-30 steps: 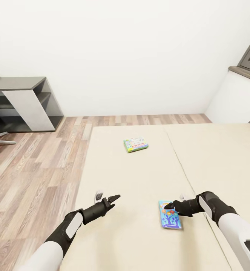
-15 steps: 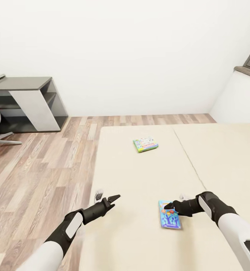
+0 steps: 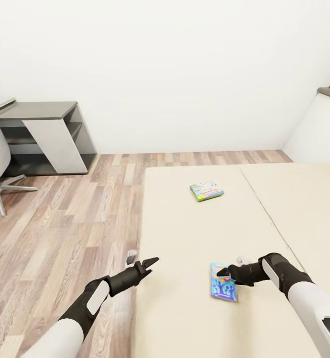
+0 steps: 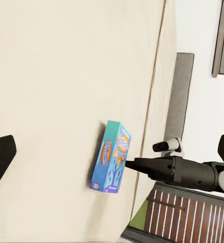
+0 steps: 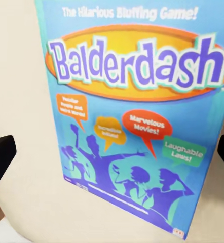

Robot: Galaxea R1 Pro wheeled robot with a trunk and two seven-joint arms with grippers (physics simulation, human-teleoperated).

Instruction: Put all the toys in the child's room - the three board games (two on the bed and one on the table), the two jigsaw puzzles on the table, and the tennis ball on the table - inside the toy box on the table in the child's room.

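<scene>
The right hand holds the blue Balderdash box up above the cream mattress of the bed. The right wrist view shows the box face up between the 2 dark fingertips, 1 at each side of the frame.

A 2nd board game, a white-and-green box, rests farther up the same mattress, well apart from the 1st.

The left hand is held over the near edge of the bed, holding nothing; its fingers are spread in the left wrist view.

A dark-grey side cabinet stands against the far wall, across the wood floor.

Judged status: no toy seen here has reached the toy box. Both bed games remain to be carried across the room, and the blue box appears to be the item in hand.
</scene>
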